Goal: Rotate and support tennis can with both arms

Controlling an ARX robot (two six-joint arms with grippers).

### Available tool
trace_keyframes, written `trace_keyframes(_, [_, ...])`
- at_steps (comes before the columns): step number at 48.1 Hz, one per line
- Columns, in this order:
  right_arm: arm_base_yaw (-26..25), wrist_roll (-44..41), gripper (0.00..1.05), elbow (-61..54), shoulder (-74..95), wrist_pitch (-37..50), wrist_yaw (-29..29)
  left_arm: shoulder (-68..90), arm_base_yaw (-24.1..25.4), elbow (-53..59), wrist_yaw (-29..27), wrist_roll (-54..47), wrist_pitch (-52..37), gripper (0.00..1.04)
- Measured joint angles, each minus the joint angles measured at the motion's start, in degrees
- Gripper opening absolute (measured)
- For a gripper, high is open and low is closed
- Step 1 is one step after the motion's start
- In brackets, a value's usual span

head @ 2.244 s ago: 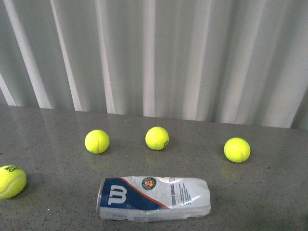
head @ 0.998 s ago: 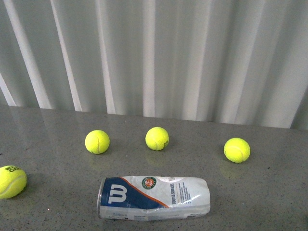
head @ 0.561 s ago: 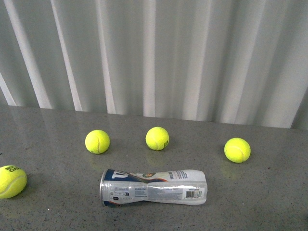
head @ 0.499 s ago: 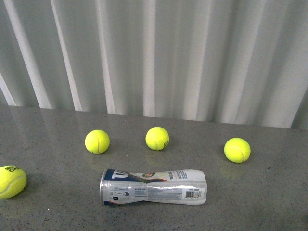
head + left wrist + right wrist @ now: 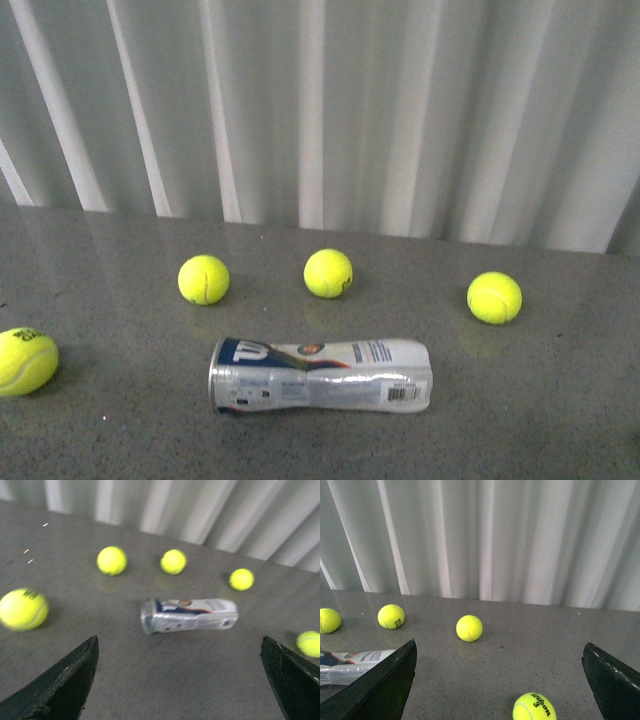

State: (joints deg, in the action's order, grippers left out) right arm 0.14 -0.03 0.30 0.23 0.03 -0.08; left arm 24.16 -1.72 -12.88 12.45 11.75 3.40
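Front view shows the can [image 5: 320, 375] lying on its side on the table [image 5: 545, 420], its length running left to right, rim end to the left and barcode near the right end. It sits nearer than a row of three balls [image 5: 328, 273], and a fourth ball [image 5: 27, 361] lies well to its left. Neither arm is in view here. Left wrist view is blurred, but the left gripper [image 5: 178, 641] has its jaws wide apart and empty, and the can [image 5: 189, 615] lies between and beyond the two fingers, fairly well lined up. A further ball [image 5: 310, 643] lies near and to the right of the can. Right wrist view shows the right gripper [image 5: 498, 644] also spread wide and empty, with only the can's right end [image 5: 352, 662] showing at the frame's edge beside one finger, so this arm looks poorly aligned. The step in hand seems to be the approach. It would go best with the right arm brought leftward until the can is centred between its fingers, and one gripper taking each end. The can looks thin and dented, so grip pressure should be light, and the nearby balls should not be nudged.
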Motion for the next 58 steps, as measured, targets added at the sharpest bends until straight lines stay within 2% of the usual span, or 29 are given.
trace_keyframes(4, [0.0, 0.0, 0.97, 0.0, 0.0, 0.0, 0.0, 20.3, 4.6, -8.4, 9.2, -1.1, -12.8, 0.98])
trace_keyframes(7, [0.0, 0.0, 0.97, 0.0, 0.0, 0.0, 0.2, 36.0, 6.9, -14.9, 14.6, -2.2, -18.6, 0.98])
trace_keyframes(13, [0.0, 0.0, 0.97, 0.0, 0.0, 0.0, 0.0, 65.6, 9.7, -27.3, 19.1, -5.2, -18.9, 0.98])
trace_keyframes(18, [0.0, 0.0, 0.97, 0.0, 0.0, 0.0, 0.1, 81.5, 10.6, -35.8, 22.6, -6.5, -16.5, 0.98])
trace_keyframes(22, [0.0, 0.0, 0.97, 0.0, 0.0, 0.0, 0.0, 87.1, 10.1, -39.1, 25.1, -6.9, -15.9, 0.98])
trace_keyframes(44, [0.0, 0.0, 0.97, 0.0, 0.0, 0.0, 0.0, 97.1, 5.8, -45.5, 30.3, -7.1, -15.5, 0.98])
trace_keyframes(58, [0.0, 0.0, 0.97, 0.0, 0.0, 0.0, 0.0, 100.5, 1.0, -46.7, 32.6, -2.4, -20.7, 0.98])
